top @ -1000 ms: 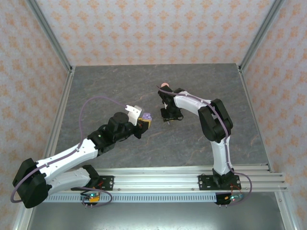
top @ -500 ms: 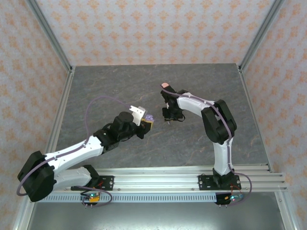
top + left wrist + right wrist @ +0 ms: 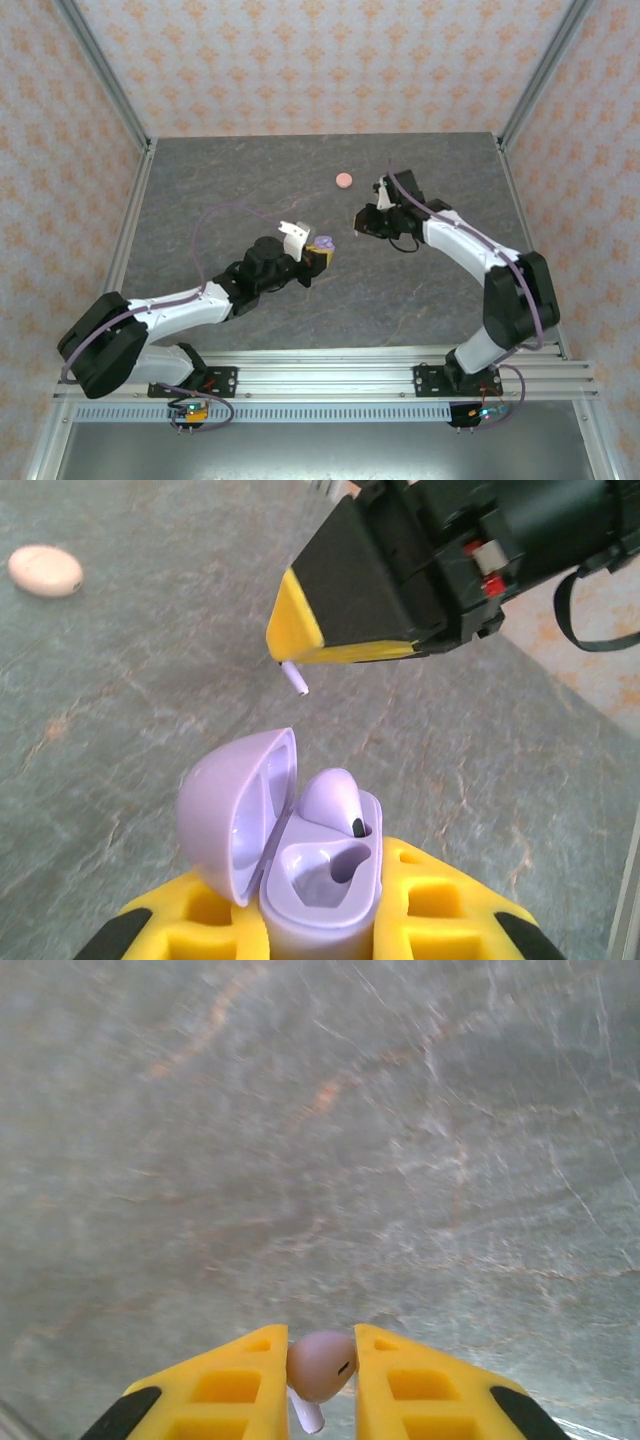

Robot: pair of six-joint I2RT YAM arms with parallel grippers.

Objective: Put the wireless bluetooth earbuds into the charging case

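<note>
We've got the left gripper (image 3: 315,912) clamped on the glossy lilac case (image 3: 300,865), lid up, one rounded bud (image 3: 330,798) seated, one socket empty; at two o'clock, the right gripper (image 3: 321,1358) pinches a second bud (image 3: 320,1368).

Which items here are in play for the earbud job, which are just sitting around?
In play: open lilac case in left hand; lilac earbud seated in it; second lilac earbud pinched in right hand.
Lying about: closed pink case on the table, untouched.
</note>
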